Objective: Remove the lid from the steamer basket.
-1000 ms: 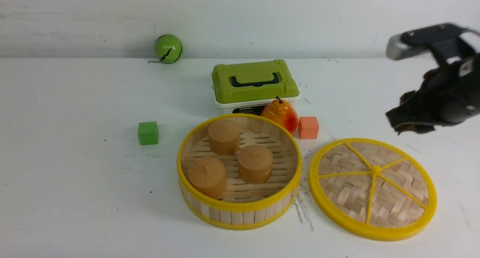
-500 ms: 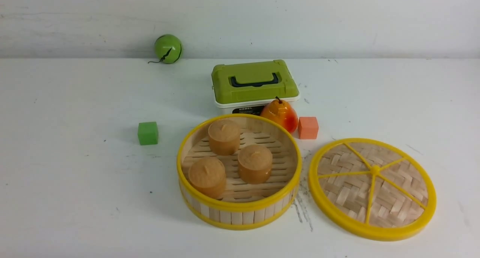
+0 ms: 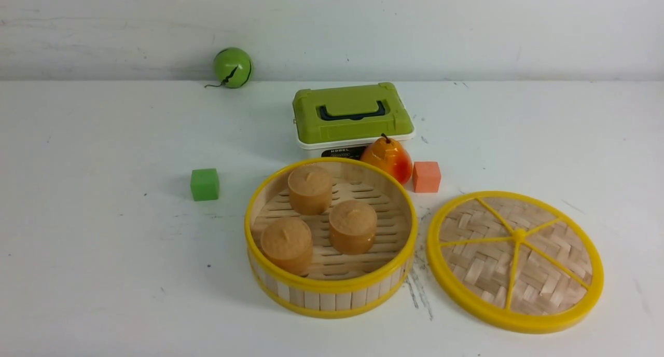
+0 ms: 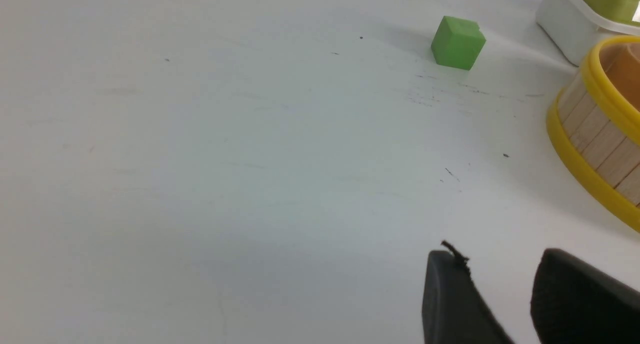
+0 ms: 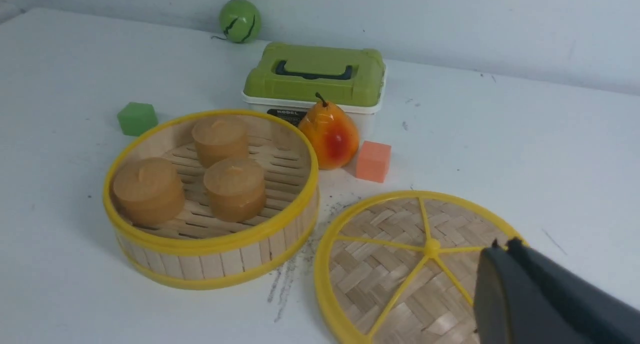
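Here, lid (image 3: pixel 515 262) off and flat toward the desk's front right corner, just beside basket (image 3: pixel 332 297) (three brown cakes (image 3: pixel 353 234) inside) at mid front edge. Left gripper (image 4: pixel 500 264) slightly apart, empty; right gripper (image 5: pixel 502 256) partly seen, spacing not discernible.

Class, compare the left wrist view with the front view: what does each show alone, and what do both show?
Only the left wrist view: the left gripper, black fingers apart. Only the front view: the yellow-rimmed woven bamboo lid, the orange-red pear, the orange cube, the green ball. Both: the green cube, the yellow-rimmed bamboo steamer basket, the green-and-white box.
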You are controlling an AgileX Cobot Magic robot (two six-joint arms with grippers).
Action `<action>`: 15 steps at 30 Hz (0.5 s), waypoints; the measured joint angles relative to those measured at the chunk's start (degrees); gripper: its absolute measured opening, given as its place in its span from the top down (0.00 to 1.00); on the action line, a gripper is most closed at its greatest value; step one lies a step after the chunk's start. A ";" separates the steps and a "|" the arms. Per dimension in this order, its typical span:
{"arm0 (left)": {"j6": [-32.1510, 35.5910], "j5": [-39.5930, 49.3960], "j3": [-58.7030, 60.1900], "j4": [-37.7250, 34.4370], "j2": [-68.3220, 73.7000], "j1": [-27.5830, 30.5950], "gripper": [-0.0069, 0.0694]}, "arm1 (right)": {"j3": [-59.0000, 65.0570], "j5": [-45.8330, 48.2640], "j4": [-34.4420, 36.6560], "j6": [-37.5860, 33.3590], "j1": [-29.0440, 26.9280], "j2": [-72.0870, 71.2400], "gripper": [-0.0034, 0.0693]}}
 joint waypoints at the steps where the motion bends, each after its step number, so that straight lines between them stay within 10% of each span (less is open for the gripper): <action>1: 0.00 0.00 0.00 0.00 0.00 0.00 0.60 | 0.00 -0.12 -2.01 1.22 0.00 0.00 0.98; 15: 0.00 0.00 0.00 0.00 0.00 0.00 0.60 | 23.75 -22.55 -7.58 6.24 -5.12 -10.67 0.98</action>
